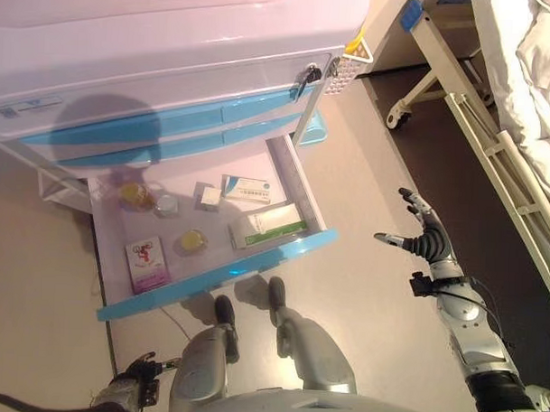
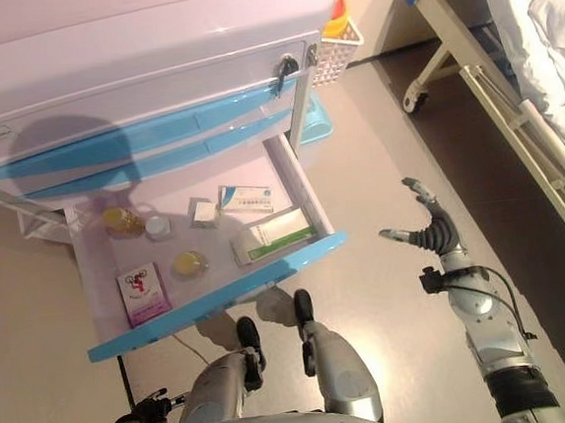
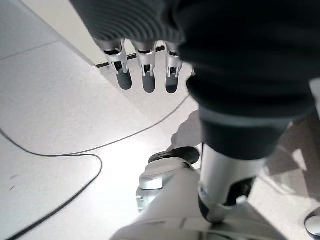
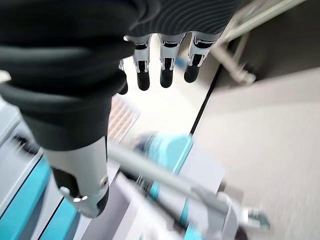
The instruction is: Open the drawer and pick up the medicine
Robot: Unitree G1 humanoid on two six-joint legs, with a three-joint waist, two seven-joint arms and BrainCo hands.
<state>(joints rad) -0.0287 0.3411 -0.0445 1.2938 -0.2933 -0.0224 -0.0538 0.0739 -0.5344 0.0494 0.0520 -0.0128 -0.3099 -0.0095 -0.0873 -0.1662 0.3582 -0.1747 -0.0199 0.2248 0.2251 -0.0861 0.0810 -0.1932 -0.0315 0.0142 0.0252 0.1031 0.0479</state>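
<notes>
The bottom drawer (image 1: 296,247) of the white and blue cabinet (image 1: 171,76) stands pulled out. Inside lie a green and white medicine box (image 1: 267,226), a white box (image 1: 246,188), a small white box (image 1: 209,196), a pink box (image 1: 147,263), and round jars (image 1: 191,242). My right hand (image 1: 420,231) is open, held above the floor to the right of the drawer, touching nothing. My left hand (image 1: 133,382) hangs low at the lower left, fingers straight in its wrist view (image 3: 145,75), and empty.
A hospital bed frame with a wheel (image 1: 397,115) and white bedding (image 1: 533,61) runs along the right. A small perforated white basket (image 1: 348,68) hangs on the cabinet's right side. A cable (image 3: 60,150) lies on the floor.
</notes>
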